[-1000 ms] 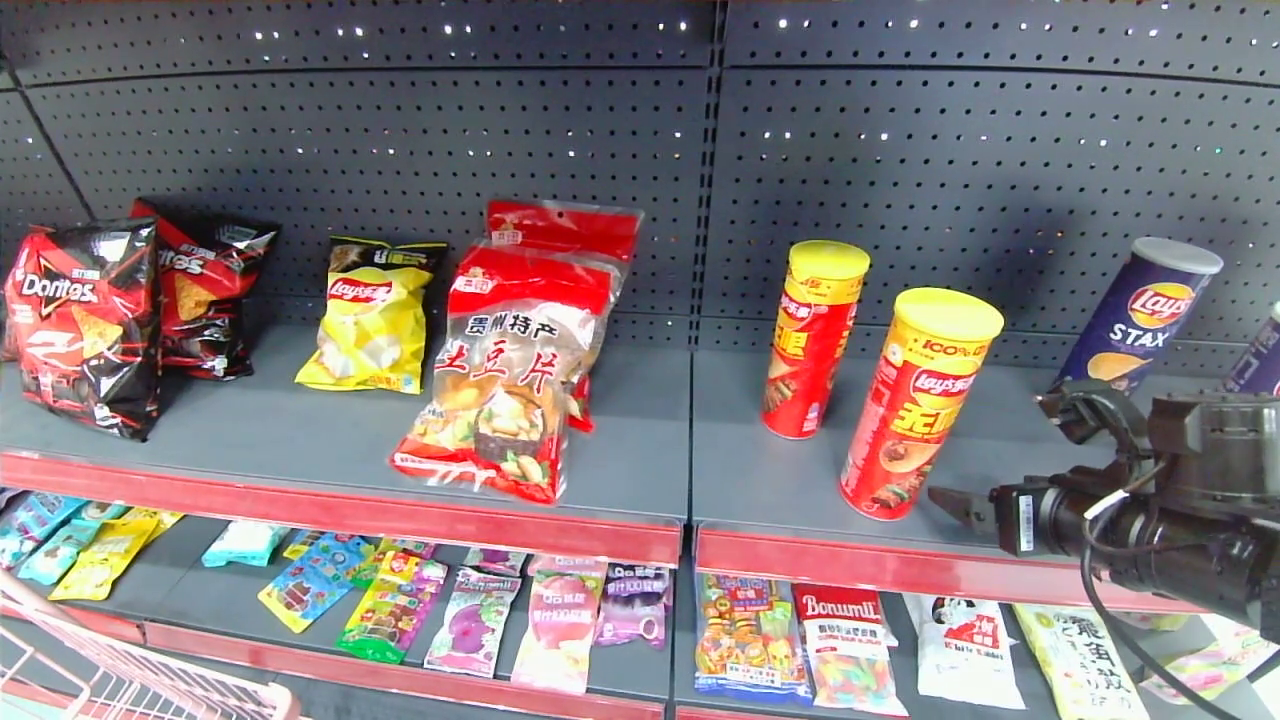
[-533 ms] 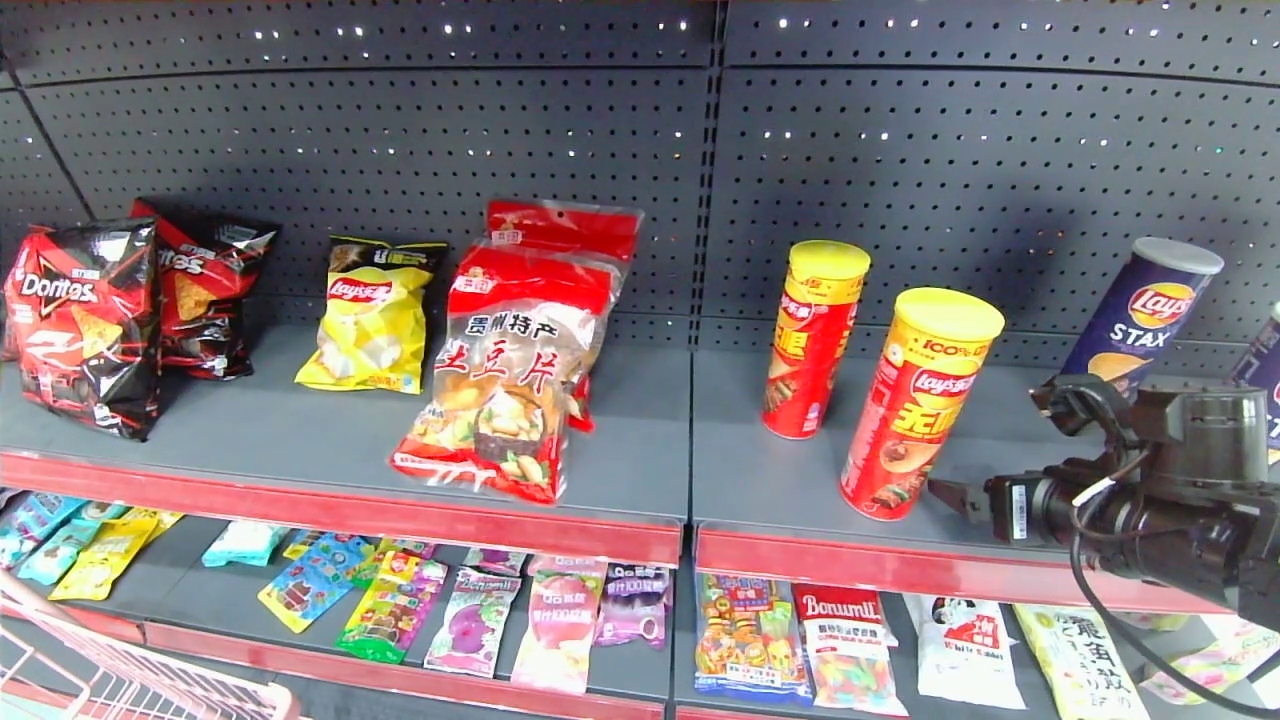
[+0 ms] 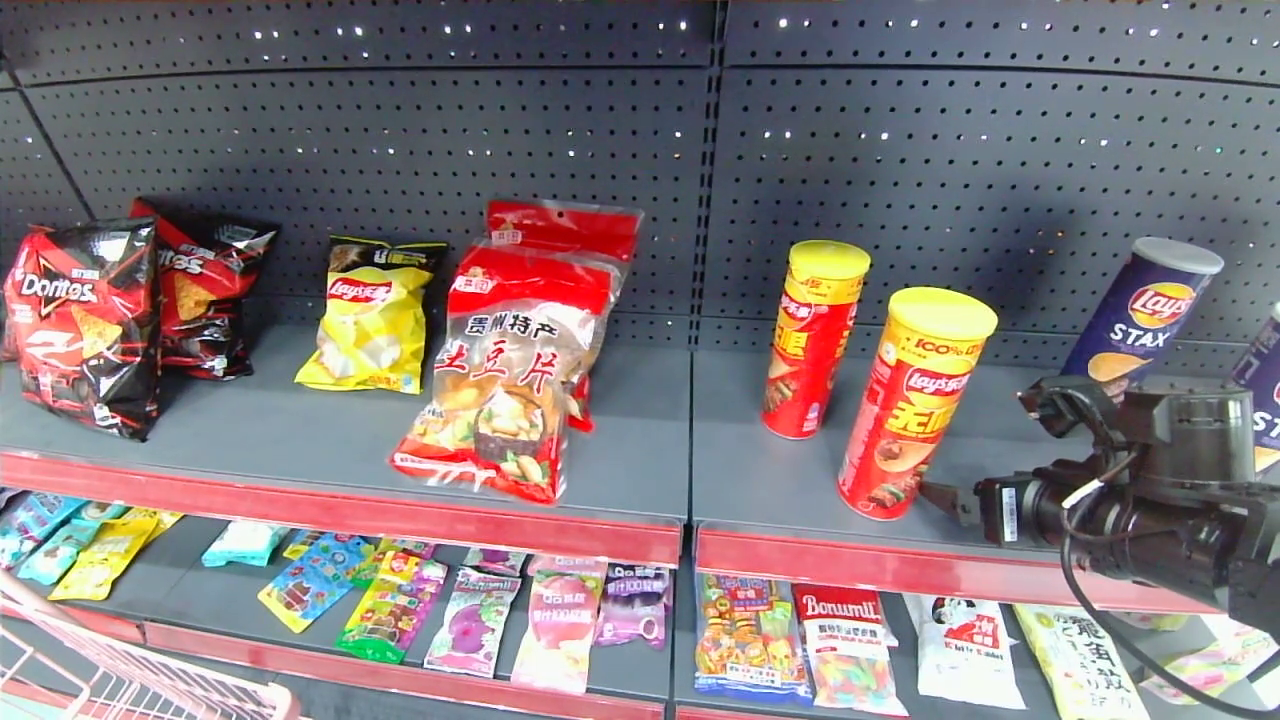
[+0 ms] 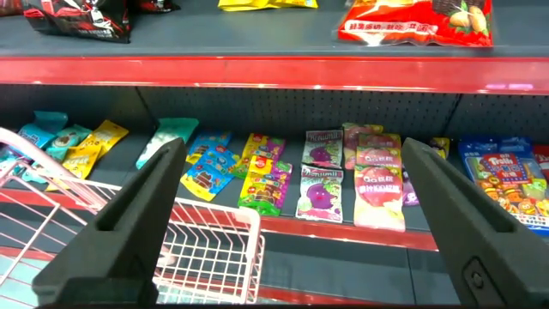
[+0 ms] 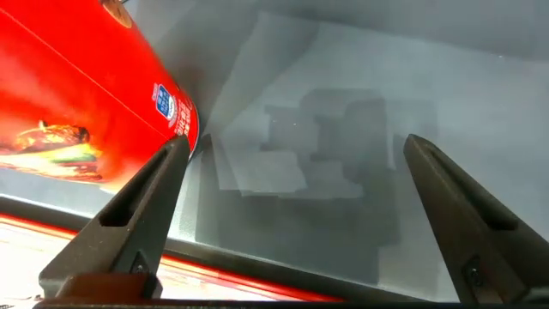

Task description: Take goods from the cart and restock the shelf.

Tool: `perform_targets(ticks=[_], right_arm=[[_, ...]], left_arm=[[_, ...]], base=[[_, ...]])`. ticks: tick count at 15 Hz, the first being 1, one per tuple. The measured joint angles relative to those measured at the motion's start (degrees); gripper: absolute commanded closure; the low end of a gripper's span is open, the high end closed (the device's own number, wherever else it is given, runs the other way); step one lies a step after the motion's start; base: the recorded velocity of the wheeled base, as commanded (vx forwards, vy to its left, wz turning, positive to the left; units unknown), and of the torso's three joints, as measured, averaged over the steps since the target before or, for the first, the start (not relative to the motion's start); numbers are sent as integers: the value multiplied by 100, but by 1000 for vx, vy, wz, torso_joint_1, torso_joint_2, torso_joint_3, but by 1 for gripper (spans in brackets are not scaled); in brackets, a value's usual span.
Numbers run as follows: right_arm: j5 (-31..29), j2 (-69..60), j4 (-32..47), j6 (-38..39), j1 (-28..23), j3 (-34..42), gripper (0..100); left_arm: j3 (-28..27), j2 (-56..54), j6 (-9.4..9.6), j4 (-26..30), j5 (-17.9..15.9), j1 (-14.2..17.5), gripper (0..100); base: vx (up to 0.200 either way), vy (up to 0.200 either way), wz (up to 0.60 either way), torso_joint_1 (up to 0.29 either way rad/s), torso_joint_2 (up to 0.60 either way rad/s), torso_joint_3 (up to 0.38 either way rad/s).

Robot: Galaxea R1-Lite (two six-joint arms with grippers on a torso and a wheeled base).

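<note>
Both jaws wide open, empty. R gripper (image 3: 990, 452) just beside front red can (image 3: 915, 400), one finger (image 5: 159, 193) seemingly touching its base, prob. to nudge it straight; L gripper (image 4: 293, 148) well apart from can, over cart (image 4: 219, 225).

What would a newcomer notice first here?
The tall red chip canister with a yellow lid, standing near the front edge of the grey upper shelf, with the open right gripper at its base. Then the big red-and-clear snack bag mid-shelf.

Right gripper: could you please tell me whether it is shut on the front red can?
No, the right gripper stands wide open, with the red can off to one side, not clamped.
</note>
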Motion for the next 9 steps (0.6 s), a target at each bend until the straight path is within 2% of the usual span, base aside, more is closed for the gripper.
perform_targets(ticks=[9], right_arm=[[-5, 199, -23, 0, -22, -152, 0]], left_arm=[[0, 0, 0, -2, 0, -5, 0]], base=[[0, 0, 0, 0, 0, 0]])
